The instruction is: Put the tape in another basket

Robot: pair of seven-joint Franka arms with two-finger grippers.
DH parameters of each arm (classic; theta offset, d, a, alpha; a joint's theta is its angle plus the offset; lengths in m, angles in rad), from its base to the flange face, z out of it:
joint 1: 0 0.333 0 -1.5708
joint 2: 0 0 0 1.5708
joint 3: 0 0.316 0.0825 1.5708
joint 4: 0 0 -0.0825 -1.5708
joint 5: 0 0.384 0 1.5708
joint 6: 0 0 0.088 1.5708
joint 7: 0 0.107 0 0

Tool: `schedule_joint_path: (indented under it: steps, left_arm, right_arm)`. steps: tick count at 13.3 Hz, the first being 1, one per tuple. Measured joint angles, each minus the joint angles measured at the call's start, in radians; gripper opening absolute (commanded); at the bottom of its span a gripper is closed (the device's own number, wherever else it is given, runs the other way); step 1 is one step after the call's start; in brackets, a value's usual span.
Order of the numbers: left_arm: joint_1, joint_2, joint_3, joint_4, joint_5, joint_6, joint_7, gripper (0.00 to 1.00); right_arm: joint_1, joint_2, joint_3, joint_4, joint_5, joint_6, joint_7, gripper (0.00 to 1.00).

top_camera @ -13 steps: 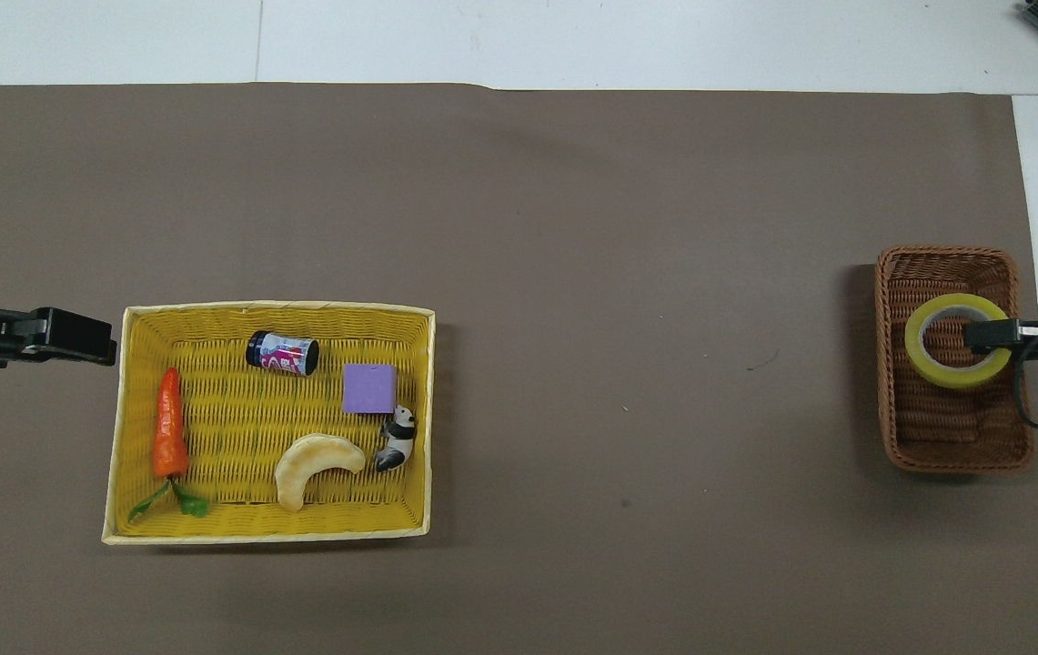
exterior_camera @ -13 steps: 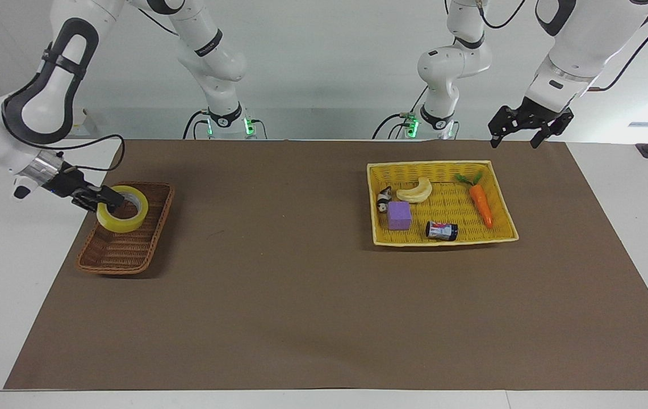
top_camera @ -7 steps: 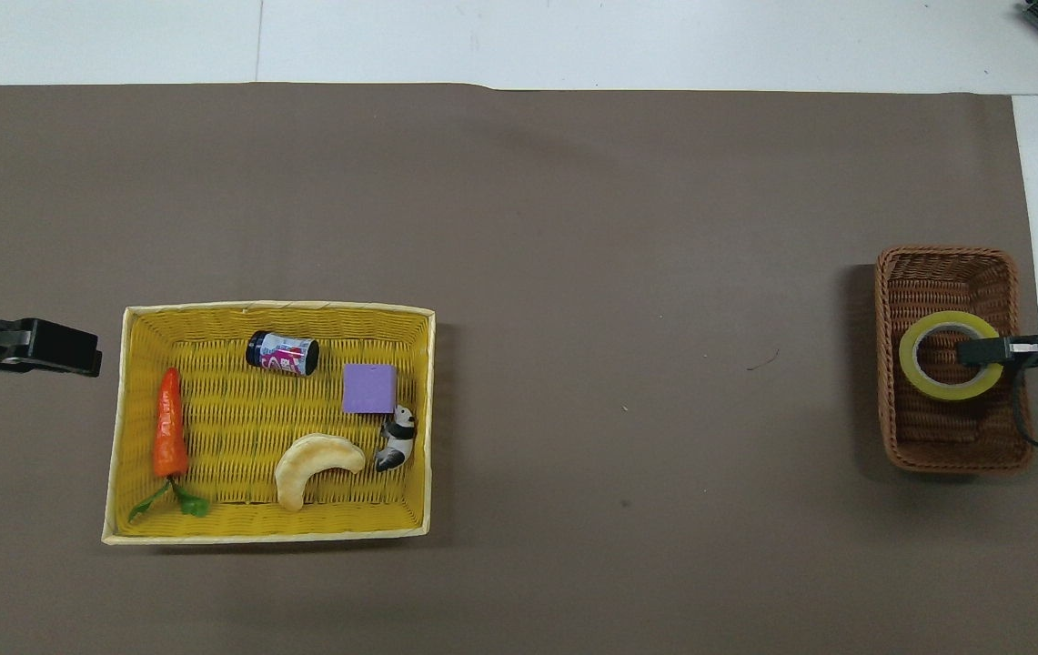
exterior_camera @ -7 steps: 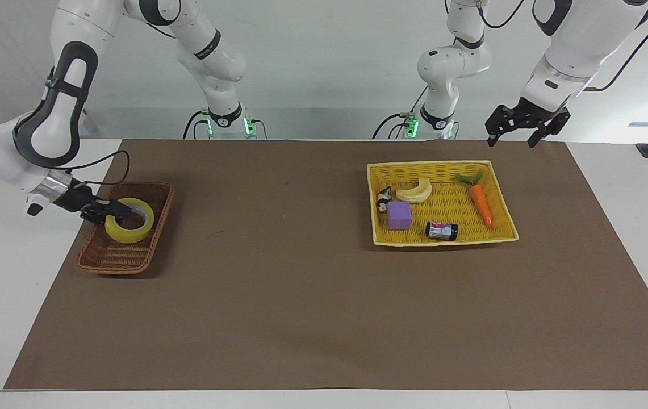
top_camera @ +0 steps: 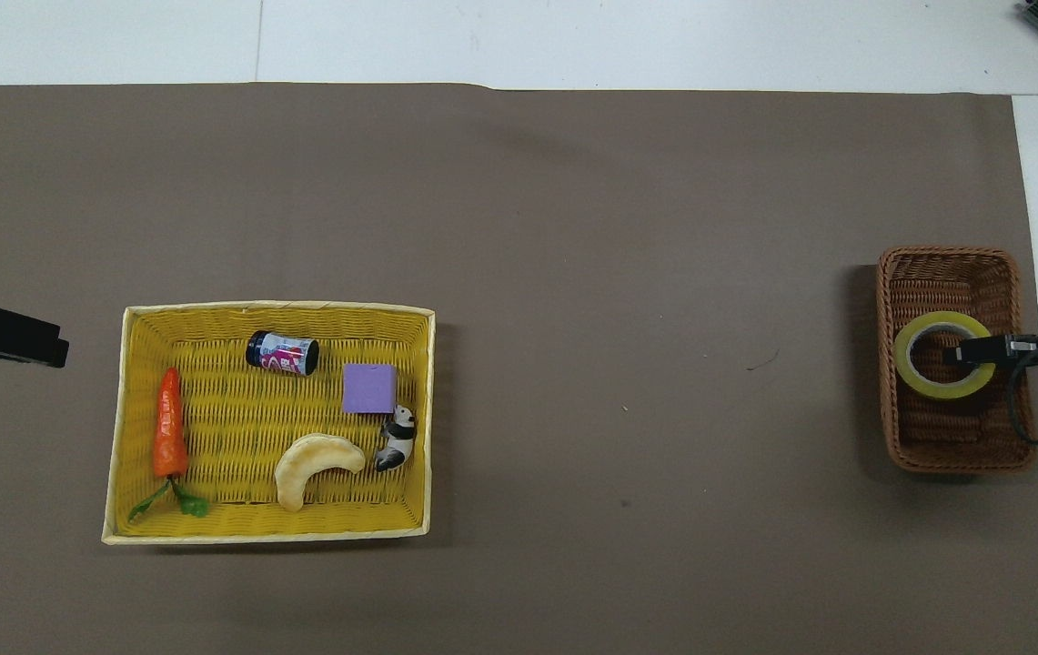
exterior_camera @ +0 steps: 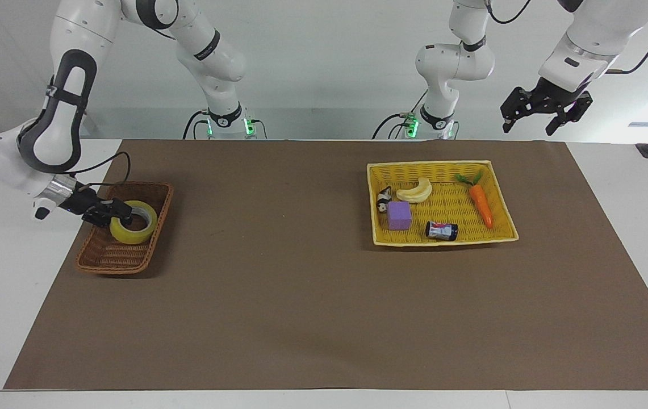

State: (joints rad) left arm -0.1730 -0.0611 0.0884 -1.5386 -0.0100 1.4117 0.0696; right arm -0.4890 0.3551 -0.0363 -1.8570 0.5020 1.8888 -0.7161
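Observation:
The yellow tape (exterior_camera: 137, 233) lies in the brown wicker basket (exterior_camera: 112, 262) at the right arm's end of the table, about midway along the basket. My right gripper (exterior_camera: 112, 214) is low at the roll's rim, reaching in from the table's edge, with its tip inside the roll's core (top_camera: 971, 350). The overhead view shows the tape (top_camera: 935, 391) flat in the basket (top_camera: 955, 450). My left gripper (exterior_camera: 545, 111) hangs open and empty, high over the left arm's end of the table, past the yellow tray's corner.
A shallow yellow woven tray (exterior_camera: 443, 242) toward the left arm's end holds a carrot (exterior_camera: 480, 204), a banana (exterior_camera: 416, 191), a purple block (exterior_camera: 399, 215), a small can (exterior_camera: 441, 230) and a panda figure (exterior_camera: 383, 200). A brown mat (exterior_camera: 278, 295) covers the table.
The right gripper has come down with the tape, which now sits lower in the brown basket. The left gripper has risen and drifted out toward its end of the table.

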Motion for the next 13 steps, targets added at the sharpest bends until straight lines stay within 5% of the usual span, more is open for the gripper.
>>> schedule_joint_path:
  steps: [8, 13]
  left_arm:
    - [0.000, -0.011, 0.009, 0.004, 0.000, -0.004, 0.000, 1.00]
    - [0.000, -0.011, 0.009, 0.004, 0.000, -0.006, 0.000, 1.00]
  right_arm:
    - [0.042, -0.056, 0.007, 0.104, -0.002, -0.001, 0.061, 1.00]
    - [0.175, -0.141, 0.013, 0.199, -0.234, 0.004, 0.335, 1.00]
